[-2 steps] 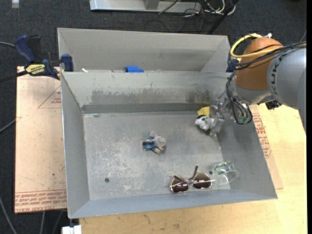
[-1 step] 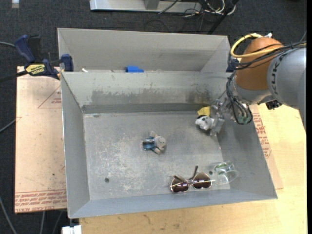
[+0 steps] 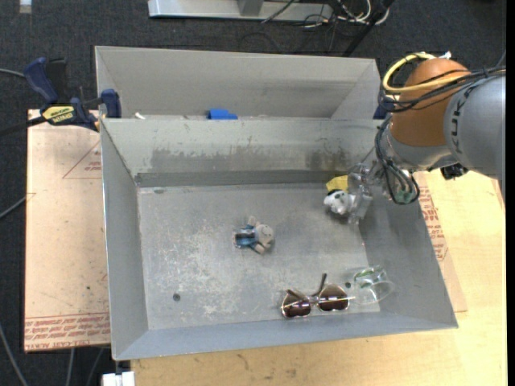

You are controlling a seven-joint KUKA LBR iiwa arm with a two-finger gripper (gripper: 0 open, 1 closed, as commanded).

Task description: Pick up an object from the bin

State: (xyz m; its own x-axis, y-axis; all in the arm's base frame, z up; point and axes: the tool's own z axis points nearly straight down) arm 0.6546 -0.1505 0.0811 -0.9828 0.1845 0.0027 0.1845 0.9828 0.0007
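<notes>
Sunglasses (image 3: pixel 315 302) lie lower right; the white-yellow toy (image 3: pixel 339 200) sits just left of my tool (image 3: pixel 359 197); open or closed, I cannot tell.

A big grey metal bin (image 3: pixel 121 240) is sitting under the camera. A small blue, white and tan toy (image 3: pixel 255 237) is lying on the bin's floor. The robot's gripper (image 3: pixel 358 193) is hanging low in the bin, to the right of that toy and a bit farther back. A little white and yellow lumpy thing (image 3: pixel 338 201) is sitting right by the gripper, on the side facing the toy. To the right of the toy and nearer the front, brown-lensed sunglasses (image 3: pixel 315 302) are lying flat. A clear see-through thing (image 3: pixel 370 284) is lying still farther right of the toy.
</notes>
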